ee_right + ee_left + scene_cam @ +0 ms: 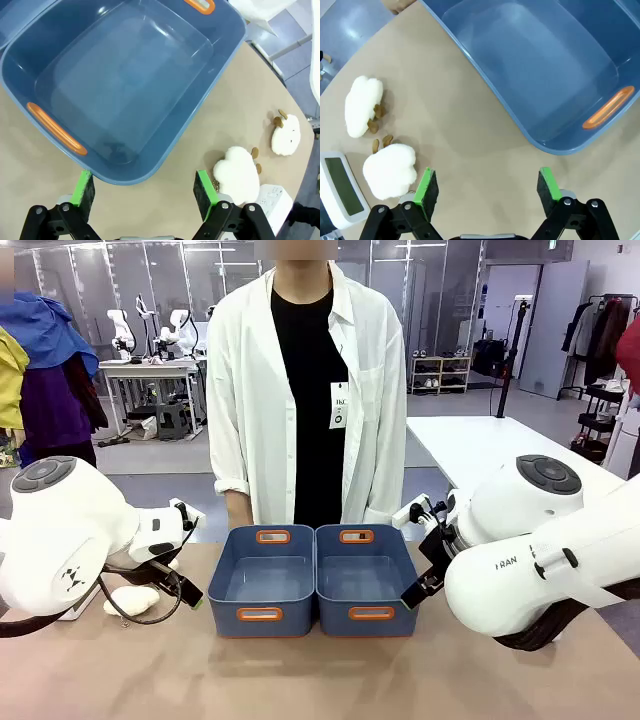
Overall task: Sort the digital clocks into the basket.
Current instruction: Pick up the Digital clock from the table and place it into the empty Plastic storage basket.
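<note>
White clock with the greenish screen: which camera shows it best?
Left wrist view: the white rounded plastic clock lies screen-up at lower left, beside a cream fluffy plush toy. The front view gives at most a white sliver under the left arm, too small to tell. The right wrist view shows a different white block, screen unseen.

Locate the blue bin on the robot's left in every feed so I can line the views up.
Front view: the left blue bin sits just left of centre, against its twin, the right blue bin.
Left wrist view: it takes up the upper right, with an orange handle slot near the right edge.
Right wrist view: what looks like its rim is in the top-left corner. The large bin is the right one.
Shared landmark: the orange handle slots on the bin ends.
</note>
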`<state>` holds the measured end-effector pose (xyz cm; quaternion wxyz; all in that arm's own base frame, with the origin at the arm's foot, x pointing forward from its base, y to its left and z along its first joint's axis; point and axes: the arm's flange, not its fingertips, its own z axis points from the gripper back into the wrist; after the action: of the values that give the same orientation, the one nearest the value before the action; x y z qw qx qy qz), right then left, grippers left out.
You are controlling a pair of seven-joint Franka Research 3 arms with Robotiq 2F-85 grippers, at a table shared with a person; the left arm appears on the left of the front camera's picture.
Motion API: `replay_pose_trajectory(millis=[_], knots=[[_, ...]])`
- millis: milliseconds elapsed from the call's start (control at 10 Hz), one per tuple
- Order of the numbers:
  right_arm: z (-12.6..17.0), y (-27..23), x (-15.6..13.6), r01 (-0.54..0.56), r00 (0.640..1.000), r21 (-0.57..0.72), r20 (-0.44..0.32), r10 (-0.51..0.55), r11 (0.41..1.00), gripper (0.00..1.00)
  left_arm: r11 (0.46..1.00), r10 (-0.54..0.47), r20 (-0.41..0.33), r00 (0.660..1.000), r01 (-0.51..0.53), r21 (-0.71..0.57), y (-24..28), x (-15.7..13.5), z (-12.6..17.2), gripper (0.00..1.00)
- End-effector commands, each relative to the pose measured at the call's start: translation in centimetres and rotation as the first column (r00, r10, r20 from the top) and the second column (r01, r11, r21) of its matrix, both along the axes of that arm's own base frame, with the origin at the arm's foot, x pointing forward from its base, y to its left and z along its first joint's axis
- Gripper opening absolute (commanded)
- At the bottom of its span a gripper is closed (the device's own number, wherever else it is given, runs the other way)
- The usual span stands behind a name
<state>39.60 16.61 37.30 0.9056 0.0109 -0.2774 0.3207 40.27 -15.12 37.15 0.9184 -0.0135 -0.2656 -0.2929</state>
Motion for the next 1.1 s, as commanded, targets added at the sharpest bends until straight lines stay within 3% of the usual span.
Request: replay_pose_trajectory(millis=[0,900,1000], knots=[[0.0,0.0,0.0,0.000,1.000,0.000,0.000,0.000,1.000,1.00,1.000,0.000,0.000,1.000,0.000,0.000,0.0,0.0,0.0,1.00],[0.0,0.0,0.0,-0.001,1.000,-0.001,0.001,0.001,1.000,1.00,1.000,-0.001,0.000,1.000,0.001,0.000,-0.1,0.0,0.0,1.00],[1.9,-1.1,0.8,-0.027,0.992,0.196,-0.117,0.051,0.980,1.00,0.999,-0.026,-0.157,0.987,0.019,-0.043,1.6,0.2,1.7,1.00]])
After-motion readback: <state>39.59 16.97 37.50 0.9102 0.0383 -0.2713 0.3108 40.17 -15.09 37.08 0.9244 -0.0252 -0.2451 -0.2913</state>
